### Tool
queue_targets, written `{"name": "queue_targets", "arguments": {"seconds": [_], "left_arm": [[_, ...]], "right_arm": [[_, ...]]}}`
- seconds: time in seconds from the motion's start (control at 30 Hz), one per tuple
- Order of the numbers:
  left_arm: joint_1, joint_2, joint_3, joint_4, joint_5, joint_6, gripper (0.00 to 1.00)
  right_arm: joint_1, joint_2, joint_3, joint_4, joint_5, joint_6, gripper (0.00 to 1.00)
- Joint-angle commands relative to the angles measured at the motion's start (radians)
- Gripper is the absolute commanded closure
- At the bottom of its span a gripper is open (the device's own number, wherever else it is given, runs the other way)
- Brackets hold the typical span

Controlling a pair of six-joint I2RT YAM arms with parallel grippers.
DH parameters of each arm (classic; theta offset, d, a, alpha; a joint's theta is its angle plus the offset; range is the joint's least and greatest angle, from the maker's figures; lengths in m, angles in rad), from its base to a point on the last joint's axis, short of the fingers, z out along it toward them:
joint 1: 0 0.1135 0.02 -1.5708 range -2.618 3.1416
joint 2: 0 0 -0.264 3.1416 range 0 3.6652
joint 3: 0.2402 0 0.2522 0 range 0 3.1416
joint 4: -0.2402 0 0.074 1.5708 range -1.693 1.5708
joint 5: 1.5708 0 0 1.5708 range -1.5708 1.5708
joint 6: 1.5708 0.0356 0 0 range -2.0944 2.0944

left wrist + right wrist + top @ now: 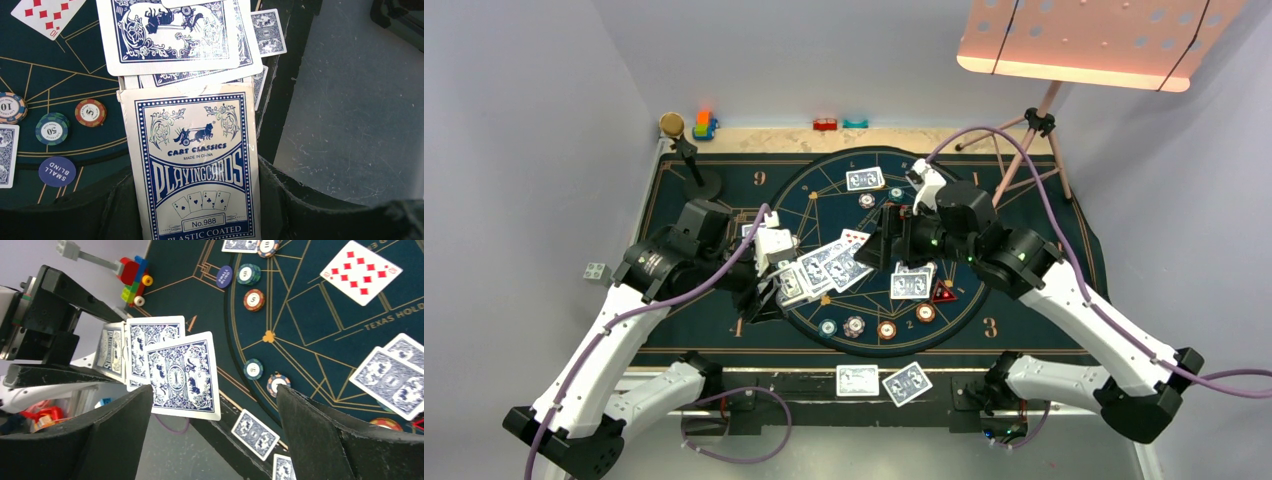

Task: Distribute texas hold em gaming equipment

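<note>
My left gripper (769,292) is shut on a white-and-blue playing-card box (192,160), held above the mat's near left. Blue-backed cards (170,32) stick out of its open end. My right gripper (212,435) is open, its fingers either side of the foremost protruding card (181,375) without closing on it. Blue-backed cards lie on the round layout (865,179), (912,283) and at the near edge (857,380). A face-up red card (361,271) lies mid-layout. Chips (855,326) sit along the near arc, beside a red triangular marker (942,292). A blue "small blind" disc (57,171) lies near them.
A black stand with a cork top (686,150) and toy blocks (705,125) stand at the back left. Small red (825,124) and teal (855,123) pieces sit at the back edge. A perforated panel on a tripod (1084,40) overhangs the back right.
</note>
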State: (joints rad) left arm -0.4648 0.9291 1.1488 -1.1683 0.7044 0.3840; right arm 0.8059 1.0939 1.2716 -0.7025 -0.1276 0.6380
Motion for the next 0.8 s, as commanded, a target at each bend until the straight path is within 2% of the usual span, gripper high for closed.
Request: {"name": "queue_targets", "arguments": {"seconds": [0.0, 0.17, 0.33, 0.43, 0.53, 0.77], "left_arm": [[0.005, -0.008, 0.045, 0.031, 0.04, -0.008, 1.0], [0.006, -0.012, 0.046, 0.03, 0.038, -0.009, 1.0], [0.005, -0.013, 0.045, 0.029, 0.035, -0.008, 1.0], [0.005, -0.013, 0.045, 0.029, 0.033, -0.007, 1.0], [0.006, -0.013, 0.043, 0.03, 0.033, -0.006, 1.0], [0.005, -0.015, 0.044, 0.029, 0.03, -0.007, 1.0]], "right_arm": [[-0.009, -0.021, -0.08, 0.185, -0.116, 0.088, 0.03], [-0.01, 0.004, -0.144, 0.304, -0.193, 0.149, 0.03], [-0.01, 0.004, -0.179, 0.365, -0.204, 0.179, 0.05], [-0.01, 0.007, -0.186, 0.36, -0.193, 0.183, 0.12], [-0.009, 0.008, -0.176, 0.328, -0.167, 0.174, 0.26], [-0.01, -0.015, -0.133, 0.235, -0.091, 0.131, 0.46]]}}
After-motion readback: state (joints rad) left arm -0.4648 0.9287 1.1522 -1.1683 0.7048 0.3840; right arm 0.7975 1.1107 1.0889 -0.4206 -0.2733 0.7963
